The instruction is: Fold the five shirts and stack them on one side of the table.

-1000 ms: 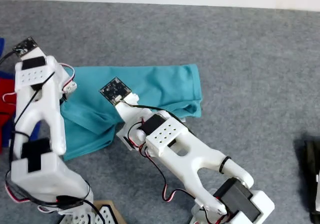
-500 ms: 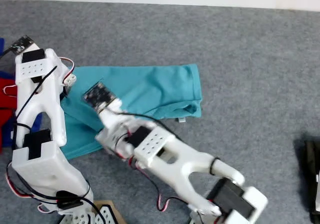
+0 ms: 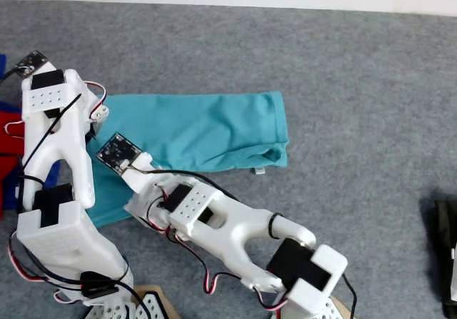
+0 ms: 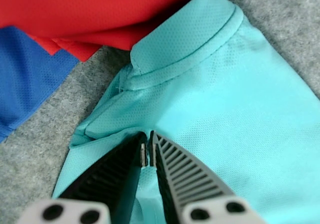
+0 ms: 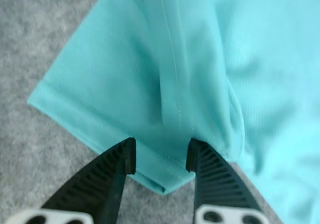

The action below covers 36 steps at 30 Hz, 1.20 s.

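**Left gripper** point(image 4: 149, 151): the two ribbed black jaws are standing pressed almost together and are pinching a raised fold of the teal shirt point(image 4: 225, 108) between their tips. Just beyond the tips the cloth is bunching into a small ridge. Farther out, a stitched hem band point(image 4: 192, 48) is curving across the fabric. A red shirt point(image 4: 100, 8) is lying against that band, and a blue shirt point(image 4: 25, 78) is showing from beneath the red one. The grey table point(image 4: 280, 13) is showing around all three.

**Right gripper** point(image 5: 160, 156): the jaws are standing well apart, one on each side of a lengthwise seam point(image 5: 172, 83) in the teal shirt point(image 5: 125, 58). The tips are sitting at a hemmed corner of the cloth, but whether they are touching it cannot be told. The grey table point(image 5: 40, 43) is bordering this corner.

**High view**: the teal shirt point(image 3: 207, 130) is lying partly folded on the left half of the grey table point(image 3: 357, 83). Its right end is doubling over into a thick rumpled fold. The left arm point(image 3: 53, 119) is standing over the shirt's left end. The right arm point(image 3: 207, 215) is lying diagonally from the near edge of the table across the shirt's near-left part. The red shirt point(image 3: 8, 137) and blue shirt point(image 3: 6, 194) are lying at the table's left edge, just beside the left arm. A dark object point(image 3: 446, 247) is sitting at the right edge, well apart from the shirts.
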Available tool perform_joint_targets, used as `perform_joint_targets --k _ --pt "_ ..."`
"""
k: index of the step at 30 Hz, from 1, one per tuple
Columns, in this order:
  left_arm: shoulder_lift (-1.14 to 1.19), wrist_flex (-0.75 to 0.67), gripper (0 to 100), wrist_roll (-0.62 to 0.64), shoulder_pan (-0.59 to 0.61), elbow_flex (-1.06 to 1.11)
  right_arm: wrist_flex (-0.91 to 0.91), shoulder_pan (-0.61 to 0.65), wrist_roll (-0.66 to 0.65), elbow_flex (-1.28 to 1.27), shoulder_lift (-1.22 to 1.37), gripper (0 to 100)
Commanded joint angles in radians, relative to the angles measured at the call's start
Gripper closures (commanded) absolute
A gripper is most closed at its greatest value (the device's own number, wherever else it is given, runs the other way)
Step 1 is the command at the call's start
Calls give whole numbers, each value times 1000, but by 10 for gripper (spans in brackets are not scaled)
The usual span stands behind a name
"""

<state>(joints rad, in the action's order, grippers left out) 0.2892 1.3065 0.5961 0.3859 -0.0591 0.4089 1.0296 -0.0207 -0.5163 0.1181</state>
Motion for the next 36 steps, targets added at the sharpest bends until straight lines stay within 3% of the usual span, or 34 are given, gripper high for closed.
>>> perform_joint_targets --k 1,4,11,36 --pt "-7 3 989 8 -10 -28 -19 4 -15 94 28 822" --pt "-8 0 989 8 -12 -15 -19 -5 -15 153 90 835" --pt "-8 5 989 8 -12 -15 -19 -104 -11 278 162 992" --pt "-10 -51 989 -17 -4 104 -99 -309 -14 395 166 992"
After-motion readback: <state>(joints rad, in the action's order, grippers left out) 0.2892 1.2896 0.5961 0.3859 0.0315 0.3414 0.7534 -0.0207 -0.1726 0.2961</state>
